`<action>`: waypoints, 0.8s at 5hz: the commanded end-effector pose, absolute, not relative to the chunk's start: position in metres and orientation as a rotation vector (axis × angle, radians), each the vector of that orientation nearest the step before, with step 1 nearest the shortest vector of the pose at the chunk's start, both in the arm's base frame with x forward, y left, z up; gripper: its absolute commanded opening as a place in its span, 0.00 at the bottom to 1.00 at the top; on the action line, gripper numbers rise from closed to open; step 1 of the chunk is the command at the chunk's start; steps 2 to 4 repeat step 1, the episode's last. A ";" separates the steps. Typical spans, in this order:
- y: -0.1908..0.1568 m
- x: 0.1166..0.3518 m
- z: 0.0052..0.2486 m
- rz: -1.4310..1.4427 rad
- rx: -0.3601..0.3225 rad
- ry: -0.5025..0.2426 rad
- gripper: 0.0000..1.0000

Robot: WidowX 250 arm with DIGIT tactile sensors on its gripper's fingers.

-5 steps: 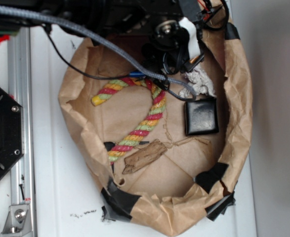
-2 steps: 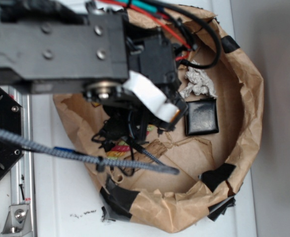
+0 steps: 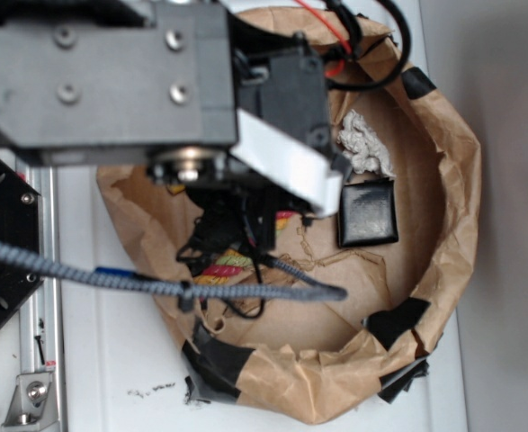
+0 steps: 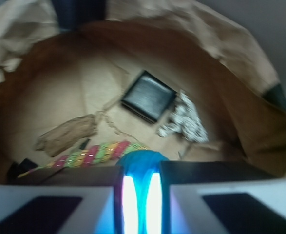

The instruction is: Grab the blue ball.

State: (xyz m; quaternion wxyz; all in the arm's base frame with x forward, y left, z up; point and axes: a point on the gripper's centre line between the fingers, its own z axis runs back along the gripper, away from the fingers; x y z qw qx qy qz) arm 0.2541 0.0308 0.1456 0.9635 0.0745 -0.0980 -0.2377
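In the wrist view the blue ball (image 4: 140, 157) is squeezed between my two fingers, bulging out past their tips. My gripper (image 4: 141, 168) is shut on it, above the floor of a brown paper bag (image 4: 220, 63). In the exterior view the arm covers the gripper (image 3: 237, 229) and hides the ball.
Inside the bag lie a striped rope (image 4: 96, 152), a black square pouch (image 3: 367, 214), a crumpled grey-white wad (image 3: 362, 144) and a brown scrap (image 4: 67, 134). The bag's taped rim (image 3: 452, 180) rings them. A metal rail (image 3: 43, 270) runs along the left.
The arm has swung from the bag's far edge out over its left middle, covering most of the rope. It now looks slightly larger in the exterior view.
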 end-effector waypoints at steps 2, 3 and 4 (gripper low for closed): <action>0.027 0.242 0.153 -0.237 0.001 -0.261 0.00; 0.027 0.242 0.153 -0.237 0.001 -0.261 0.00; 0.027 0.242 0.153 -0.237 0.001 -0.261 0.00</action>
